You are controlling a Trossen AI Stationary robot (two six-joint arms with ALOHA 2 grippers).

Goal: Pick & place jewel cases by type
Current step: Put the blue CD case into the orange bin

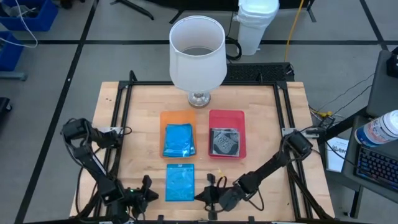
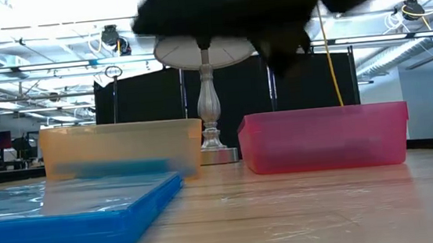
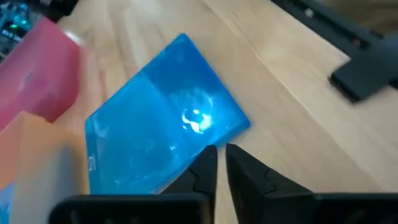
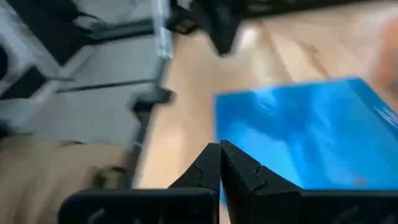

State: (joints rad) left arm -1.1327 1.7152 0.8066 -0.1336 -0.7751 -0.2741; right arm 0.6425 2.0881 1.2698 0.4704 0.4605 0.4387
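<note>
Jewel cases: one blue case (image 1: 180, 183) lies bare on the counter (image 1: 143, 109), more blue (image 1: 179, 140) ones in the orange tray (image 1: 166, 118), a dark one (image 1: 224, 141) in the red tray (image 1: 226, 115). Left tool (image 1: 148, 190) and right tool (image 1: 210, 191) flank the bare case, fingers together. A lamp (image 1: 197, 53) stands behind.

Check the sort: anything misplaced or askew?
Nothing stands out. Blue cases lie in the orange tray, a dark case in the red tray. Another blue case lies flat on the table, unsorted, between the left gripper and right gripper.
</note>
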